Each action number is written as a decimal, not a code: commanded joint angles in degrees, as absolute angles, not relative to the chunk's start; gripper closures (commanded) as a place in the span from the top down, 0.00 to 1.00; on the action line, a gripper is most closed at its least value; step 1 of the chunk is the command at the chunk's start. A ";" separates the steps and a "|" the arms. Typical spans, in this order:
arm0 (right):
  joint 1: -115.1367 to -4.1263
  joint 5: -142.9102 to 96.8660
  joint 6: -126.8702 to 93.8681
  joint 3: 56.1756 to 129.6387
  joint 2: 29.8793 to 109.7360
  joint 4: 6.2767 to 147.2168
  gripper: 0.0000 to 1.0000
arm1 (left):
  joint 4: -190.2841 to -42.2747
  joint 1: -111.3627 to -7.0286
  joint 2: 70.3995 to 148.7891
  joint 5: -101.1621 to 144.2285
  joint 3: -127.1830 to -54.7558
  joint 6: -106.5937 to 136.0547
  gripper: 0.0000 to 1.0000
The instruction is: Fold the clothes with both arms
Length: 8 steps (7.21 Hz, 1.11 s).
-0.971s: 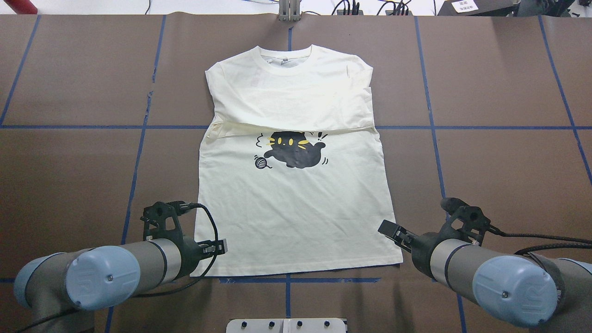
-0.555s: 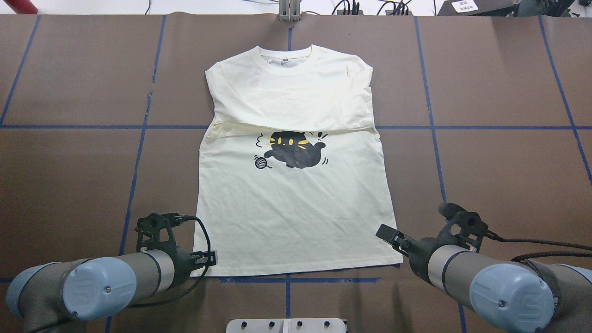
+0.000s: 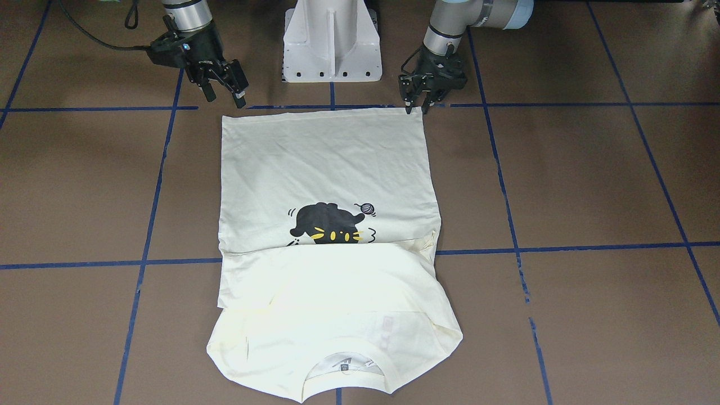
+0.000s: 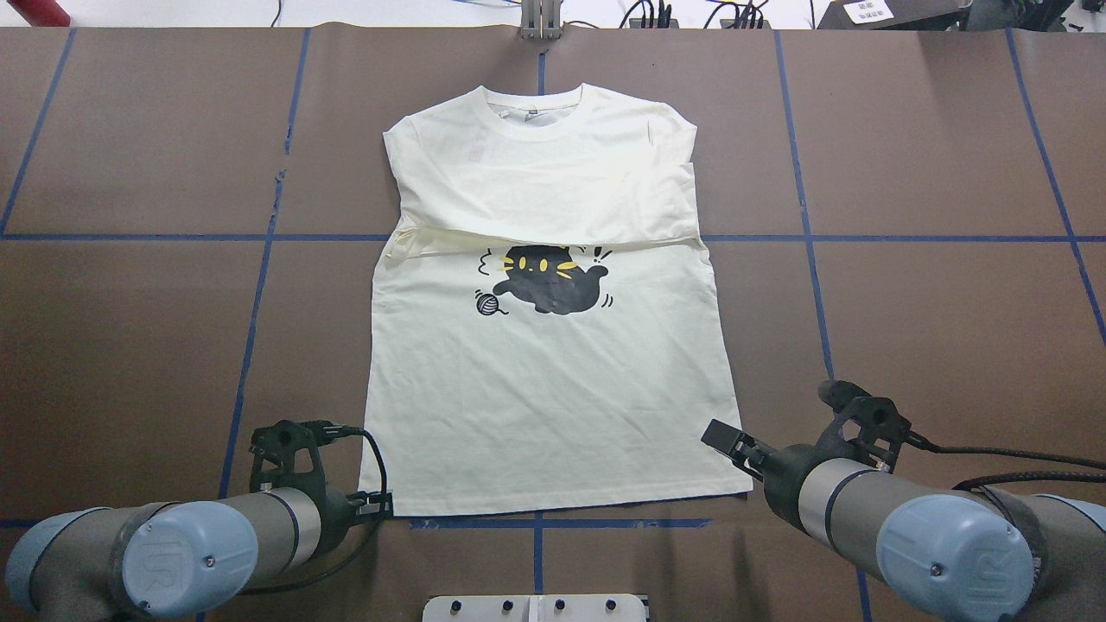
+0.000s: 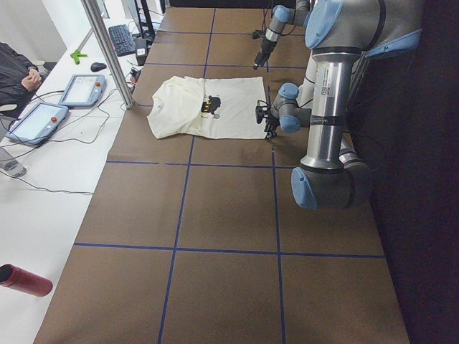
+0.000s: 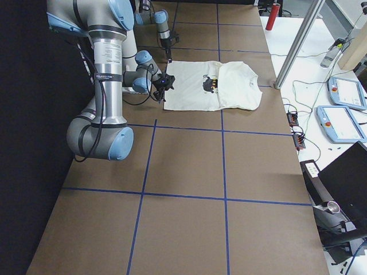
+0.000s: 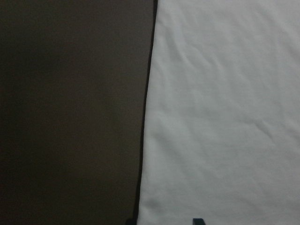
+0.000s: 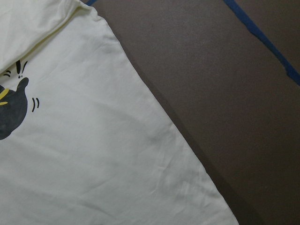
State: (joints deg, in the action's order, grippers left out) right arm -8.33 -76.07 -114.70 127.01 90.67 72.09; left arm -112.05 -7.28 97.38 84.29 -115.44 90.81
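The cream T-shirt (image 4: 553,397) lies flat on the brown table, collar at the far end. Its upper part is folded over just above the black cat print (image 4: 549,278). My left gripper (image 4: 383,503) is low at the near-left hem corner (image 3: 419,111). It is open: in the left wrist view its two fingertips (image 7: 197,220) straddle the shirt's side edge (image 7: 145,117). My right gripper (image 3: 225,97) hovers open beside the near-right hem corner, holding nothing. The right wrist view shows the shirt's side edge (image 8: 154,108) and part of the print.
The white pedestal base (image 3: 332,39) stands between the arms at the near table edge. Blue tape lines (image 4: 251,328) grid the table. Beyond the far edge are a metal post (image 5: 107,50), tablets (image 5: 82,89), cables and a seated person (image 5: 14,72).
My left gripper has drawn back toward the robot and outward, off the shirt body to the near-left hem corner. The right gripper barely moved. The shirt has not moved.
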 commanded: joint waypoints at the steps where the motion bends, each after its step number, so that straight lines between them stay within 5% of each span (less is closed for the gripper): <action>1: -8.00 -75.32 -114.70 126.91 90.70 72.07 0.98 | -111.97 -6.24 97.29 84.20 -115.40 90.88 0.49; 8: -8.00 -75.23 -114.70 126.83 90.62 72.07 0.99 | -110.92 -6.42 96.07 84.46 -116.19 90.44 0.48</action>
State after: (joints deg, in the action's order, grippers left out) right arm -8.00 -75.23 -114.70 126.84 90.63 72.07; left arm -111.12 -6.51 96.77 84.39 -116.14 90.54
